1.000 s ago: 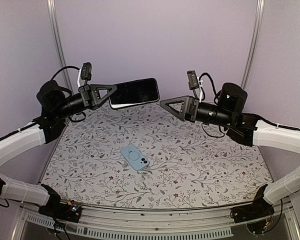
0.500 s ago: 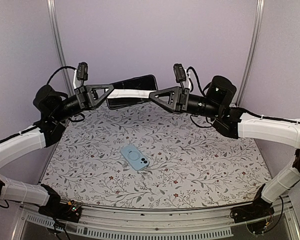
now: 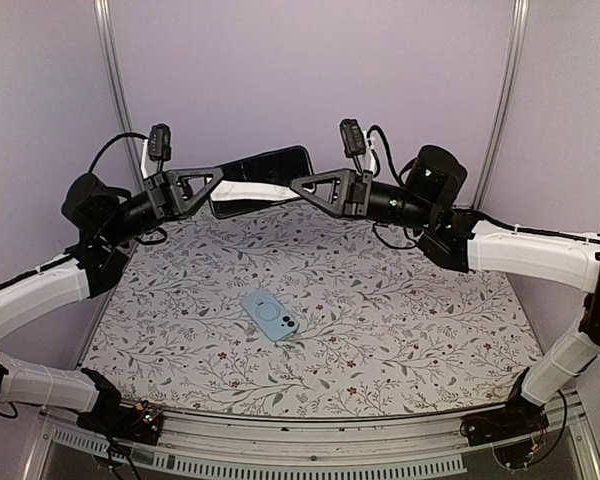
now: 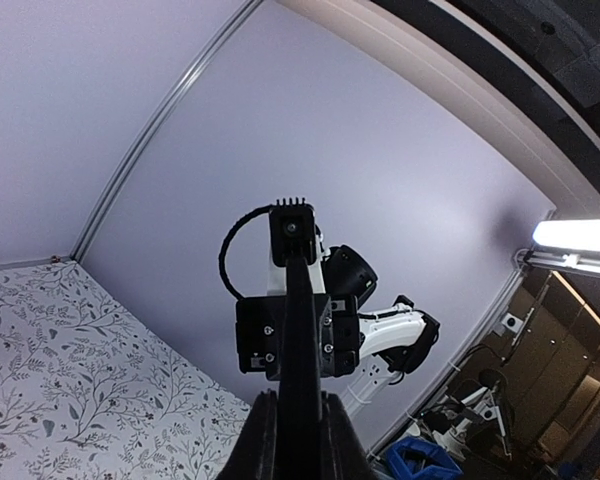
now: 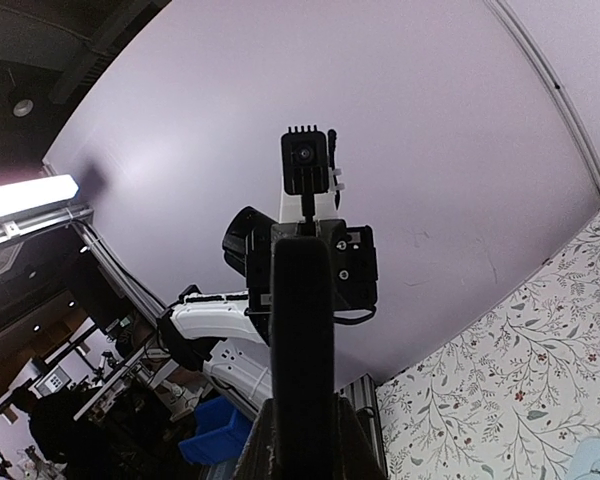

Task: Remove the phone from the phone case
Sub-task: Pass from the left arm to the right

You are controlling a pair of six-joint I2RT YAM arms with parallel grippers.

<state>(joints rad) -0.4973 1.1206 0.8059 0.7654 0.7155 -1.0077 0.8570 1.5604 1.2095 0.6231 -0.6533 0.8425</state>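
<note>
Two grippers share phone [image 3: 263,172] in air above far edge of tabletop [image 3: 410,320], at 12 o'clock of phone case [image 3: 271,315]. Left gripper [image 3: 218,185] pinching phone's 9 o'clock end; right gripper [image 3: 296,186] pinched onto 3 o'clock end. Likely step: handover or steadying. Keep phone level, no twist or tug between arms. One gripper releases fully before other moves, then lower gently clear of case. Phone case flat mid-tabletop, light blue, judged empty.
</note>
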